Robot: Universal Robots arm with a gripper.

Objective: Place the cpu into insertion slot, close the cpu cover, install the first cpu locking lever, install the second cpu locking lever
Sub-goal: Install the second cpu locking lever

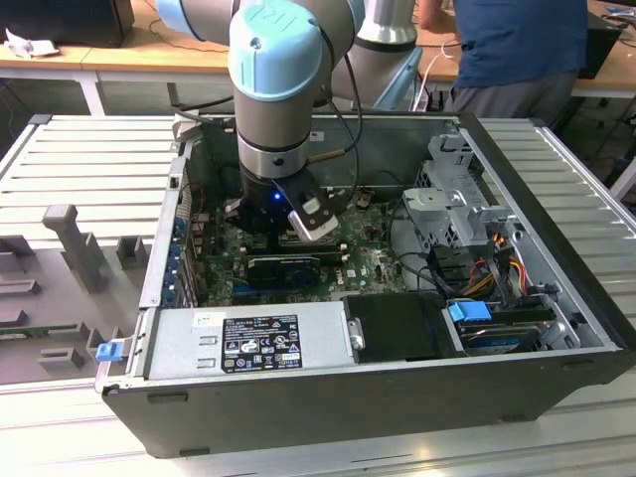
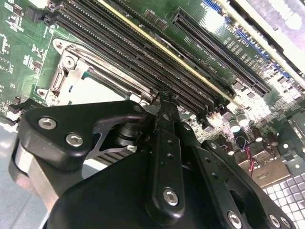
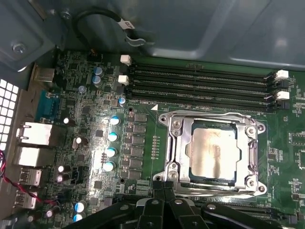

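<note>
A: Where is the cpu (image 3: 212, 151) right now?

B: Seated flat in the insertion slot (image 3: 212, 183), face up, its pale beige top showing through the window of the cpu cover (image 3: 252, 148). The cover lies down flat over it. In the first wrist view the chip is slightly oblong, its long axis running up and down the picture, and its short edges run parallel with the 4 memory slots (image 3: 200, 88) beside the socket.

A: And the levers?

B: A thin metal lever (image 3: 209, 116) runs along the socket edge that faces the memory slots, lying low against the frame. I cannot tell whether it is hooked.

A: What about the gripper?

B: In the second wrist view the gripper (image 2: 164, 107) sits just beside the socket, with its black fingers (image 2: 166, 143) drawn narrow, tips close together, right at the socket edge next to the memory slots. Whether they pinch anything I cannot make out. In the exterior view the arm (image 1: 283, 70) reaches straight down into the open computer case (image 1: 378, 397).

A: What surrounds the work?

B: The green motherboard (image 3: 143, 143) carries a row of blue-topped capacitors (image 3: 112, 136) well apart from the socket. Near the case wall a black cable loop (image 3: 100, 16) hangs. In the exterior view, a grey power supply (image 1: 248, 343) sits at the near edge, a drive cage (image 1: 447, 204) with coloured wires at the exterior view's right, and a person (image 1: 517, 50) stands at the far side by a wooden bench (image 1: 109, 55).
</note>
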